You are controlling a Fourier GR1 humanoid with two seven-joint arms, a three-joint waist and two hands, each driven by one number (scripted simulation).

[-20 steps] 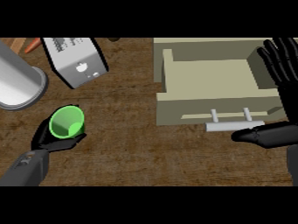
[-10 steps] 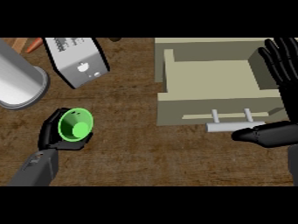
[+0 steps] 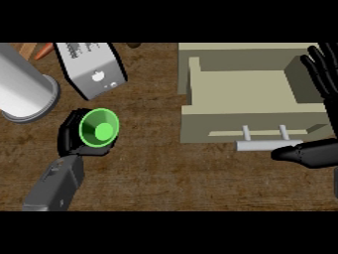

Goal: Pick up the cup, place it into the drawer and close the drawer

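Counter [image 3: 164,183]: brown wood-grain top, carrying the items noted below, except the held cup.

Drawer [image 3: 245,94]: beige, pulled out at the view's upper right, interior bare and exposed from above. Its bar handle [image 3: 263,145] faces the robot.

Grey cylinder [image 3: 14,82]: lies at the upper left, well apart from the drawer. A grey box [image 3: 91,67] sits just beside it.

Right hand [image 3: 332,99]: shows at the right edge beside the drawer, fingers straight and raised, thumb lying just next to the handle. It grasps nothing and appears to be resting.

Left hand [image 3: 70,134]: fingers curled round the cup, grasping it from behind; the grey forearm enters from the lower left.

Cup [image 3: 98,130]: green, tilted so its mouth faces the camera, held at the left of the counter, well apart from the drawer. It is lifted clear of the counter.

Assessment: step 1, the pick-up, looks to be in hand. The next move calls for carrying the cup rightward above the drawer's near wall, then lowering it into the cavity before release. Closing is not yet due.
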